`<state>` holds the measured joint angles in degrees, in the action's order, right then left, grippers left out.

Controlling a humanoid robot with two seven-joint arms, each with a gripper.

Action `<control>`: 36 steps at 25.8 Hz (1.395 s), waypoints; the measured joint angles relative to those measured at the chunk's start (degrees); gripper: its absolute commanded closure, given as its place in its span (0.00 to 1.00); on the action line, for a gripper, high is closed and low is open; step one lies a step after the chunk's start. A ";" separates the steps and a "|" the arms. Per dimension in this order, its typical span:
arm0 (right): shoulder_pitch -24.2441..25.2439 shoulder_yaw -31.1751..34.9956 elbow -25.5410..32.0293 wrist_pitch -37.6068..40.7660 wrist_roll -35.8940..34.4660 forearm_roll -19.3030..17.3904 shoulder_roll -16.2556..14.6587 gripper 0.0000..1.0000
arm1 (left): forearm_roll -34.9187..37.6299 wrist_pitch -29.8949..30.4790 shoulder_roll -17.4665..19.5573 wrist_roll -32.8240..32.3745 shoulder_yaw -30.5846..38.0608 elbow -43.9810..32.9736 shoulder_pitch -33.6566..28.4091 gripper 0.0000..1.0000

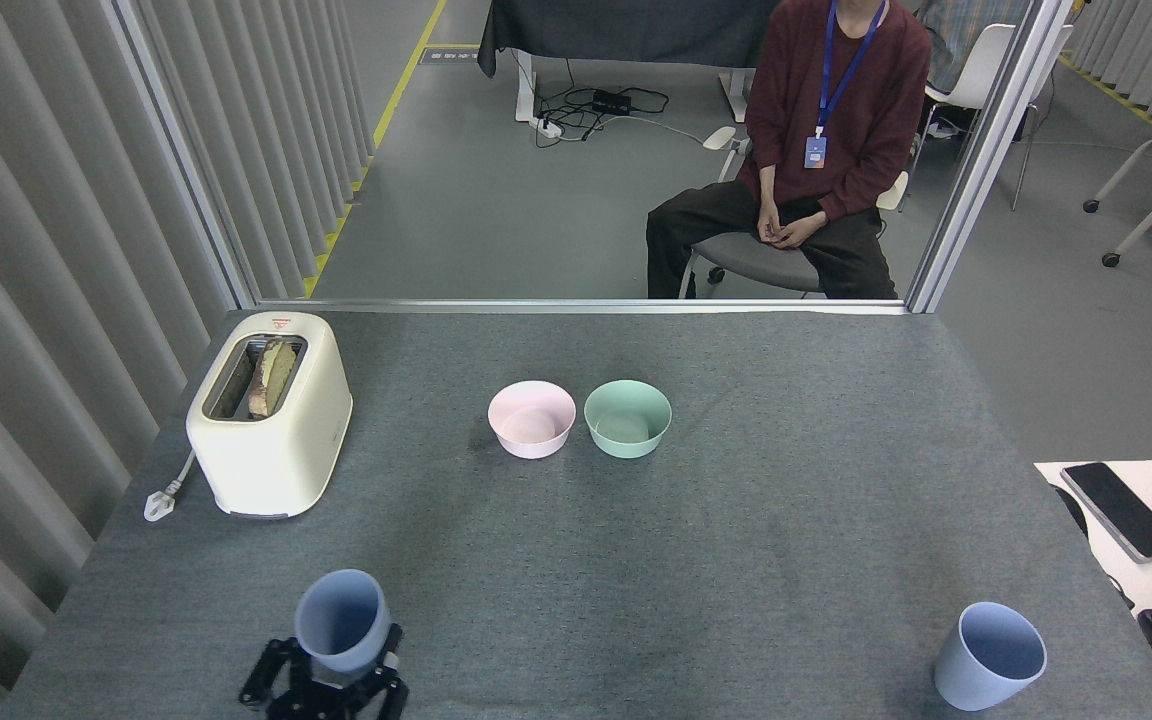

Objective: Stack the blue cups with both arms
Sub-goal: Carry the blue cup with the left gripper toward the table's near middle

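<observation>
With left black thin-fingered gripper (341, 672) at 7 o'clock pinching one pale blue matte plastic tumbler (340, 620) w/ jaws around its base, 2nd pale blue tumbler (990, 656) stands untouched at 5 o'clock, right gripper unseen, so stacking's barely begun.

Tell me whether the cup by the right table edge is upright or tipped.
Upright: the right blue cup stands on its base, open mouth upward, ungripped.

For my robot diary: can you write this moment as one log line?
left gripper: shut on left cup, lifted | right cup: on table | right gripper: not in view | stacked: no
</observation>
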<state>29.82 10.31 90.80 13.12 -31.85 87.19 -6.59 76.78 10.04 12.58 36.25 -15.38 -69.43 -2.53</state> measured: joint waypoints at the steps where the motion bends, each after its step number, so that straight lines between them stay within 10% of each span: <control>1: -0.02 -0.01 0.00 0.00 0.00 0.00 0.00 0.00 | 1.85 -0.11 -0.77 -0.49 -3.03 -0.81 -0.03 0.58; 18: -0.27 0.52 0.06 0.01 -0.44 0.00 0.08 0.00 | 14.45 1.47 -12.81 -1.45 -15.68 10.85 10.29 0.52; 21: -0.30 0.51 0.07 0.00 -0.38 0.00 0.08 0.00 | 14.47 1.63 -13.37 -1.47 -16.45 11.52 10.58 0.38; 24: -0.33 0.50 0.08 -0.01 -0.13 0.00 0.08 0.00 | 14.47 1.62 -13.91 -1.47 -16.94 11.77 10.45 0.01; 36: -0.38 0.40 0.17 -0.03 0.00 0.00 0.09 0.00 | 14.31 2.97 -14.57 -1.23 -17.37 12.38 10.27 0.00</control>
<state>29.44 10.71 90.97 13.10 -31.85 87.19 -6.51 91.09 13.02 -1.99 35.02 -32.75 -57.05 7.74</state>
